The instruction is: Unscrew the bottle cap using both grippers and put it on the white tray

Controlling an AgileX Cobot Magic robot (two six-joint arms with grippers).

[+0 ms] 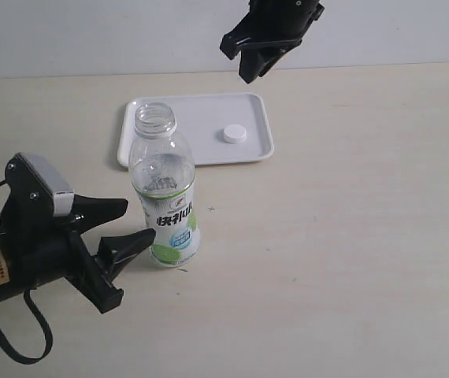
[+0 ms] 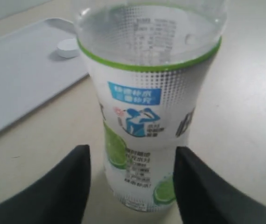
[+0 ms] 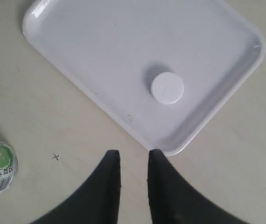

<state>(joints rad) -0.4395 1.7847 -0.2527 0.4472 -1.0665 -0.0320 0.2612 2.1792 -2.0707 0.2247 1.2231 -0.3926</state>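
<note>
The cap point(image 1: 235, 135) is lying on the tray point(image 1: 209, 146), two o'clock from the open bottle point(image 1: 165, 181), so you are likely finishing. Your right claw point(image 1: 257, 67) is hovering narrow and empty. Your left claw point(image 1: 139, 220) is open just short of the bottle, so try backing it off.

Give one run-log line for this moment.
bottle cap: on white tray | bottle: uncapped | left pincer: open, just short of bottle | right pincer: raised, empty

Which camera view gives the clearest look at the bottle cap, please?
The right wrist view: the bottle cap lies unobstructed on the white tray, seen large from above. The exterior view shows it small; the left wrist view catches it blurred, beside the bottle.
</note>
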